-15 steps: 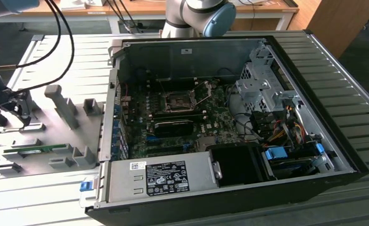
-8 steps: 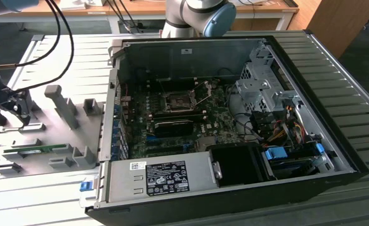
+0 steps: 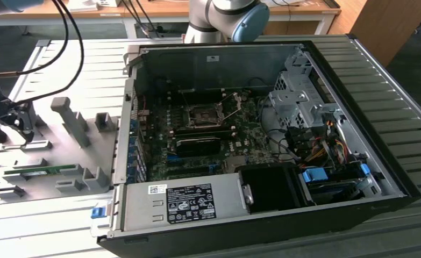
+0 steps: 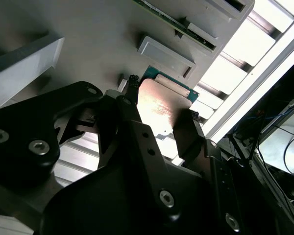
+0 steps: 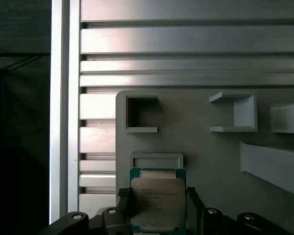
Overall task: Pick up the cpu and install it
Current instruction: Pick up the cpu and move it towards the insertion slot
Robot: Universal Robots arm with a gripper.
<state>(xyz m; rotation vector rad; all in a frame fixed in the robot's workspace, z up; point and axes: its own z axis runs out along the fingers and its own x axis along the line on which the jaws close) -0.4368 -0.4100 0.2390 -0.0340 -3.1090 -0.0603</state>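
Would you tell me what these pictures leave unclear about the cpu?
- cpu: how high it is held over the grey fixture, unclear in both wrist views.
- gripper: hides part of the cpu in the second wrist view.
- socket: too small in the exterior view to judge its lever.

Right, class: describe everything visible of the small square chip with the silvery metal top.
The small square silvery-topped chip has a metal lid with faint print, on a green board showing as a thin rim. It is held flat, lid up, over the grey fixture plate beside a rectangular frame. The black gripper clasps two opposite edges.
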